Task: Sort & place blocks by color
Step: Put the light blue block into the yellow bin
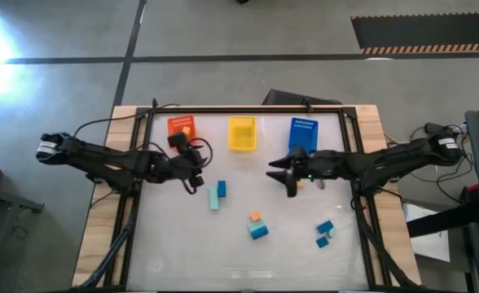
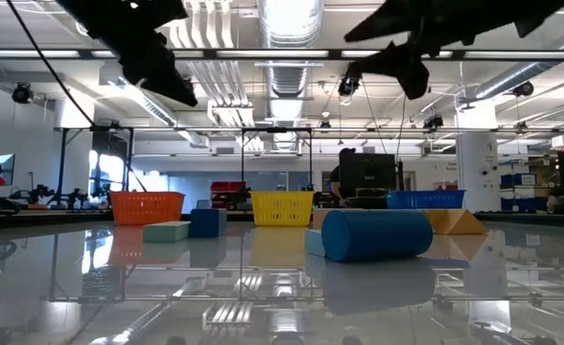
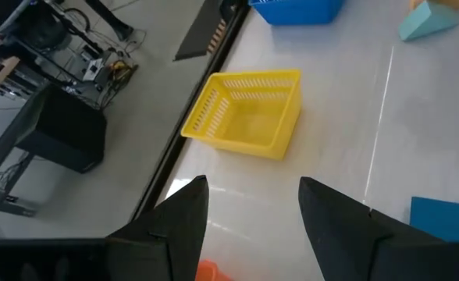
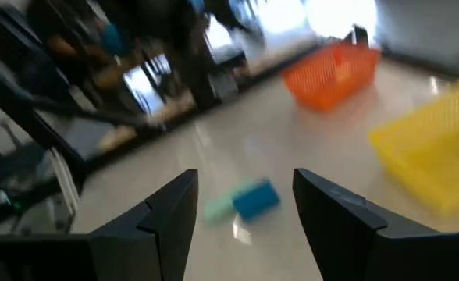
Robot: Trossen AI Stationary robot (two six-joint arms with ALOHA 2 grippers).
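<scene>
Small blocks lie on the white table in four clusters: a pale teal bar beside a blue cube (image 1: 217,194), an orange cube beside a teal and a blue block (image 1: 257,225), blue and teal pieces (image 1: 326,233), and orange and teal pieces under my right gripper. In the low view a blue block (image 2: 376,235) lies nearest, with a teal bar (image 2: 167,231) and a blue cube (image 2: 205,222) behind. My left gripper (image 1: 197,181) hovers open and empty just left of the teal-blue pair; its wrist view shows open fingers (image 3: 253,183). My right gripper (image 1: 274,172) hovers open and empty in front of the blue bin, and the teal-blue pair (image 4: 241,200) shows beyond its fingers (image 4: 245,176).
Three bins stand in a row at the table's far edge: orange bin (image 1: 182,128) with a small orange piece inside, yellow bin (image 1: 241,133), blue bin (image 1: 302,134). A black frame borders the table. Bare tabletop lies between the gripper tips and along the near edge.
</scene>
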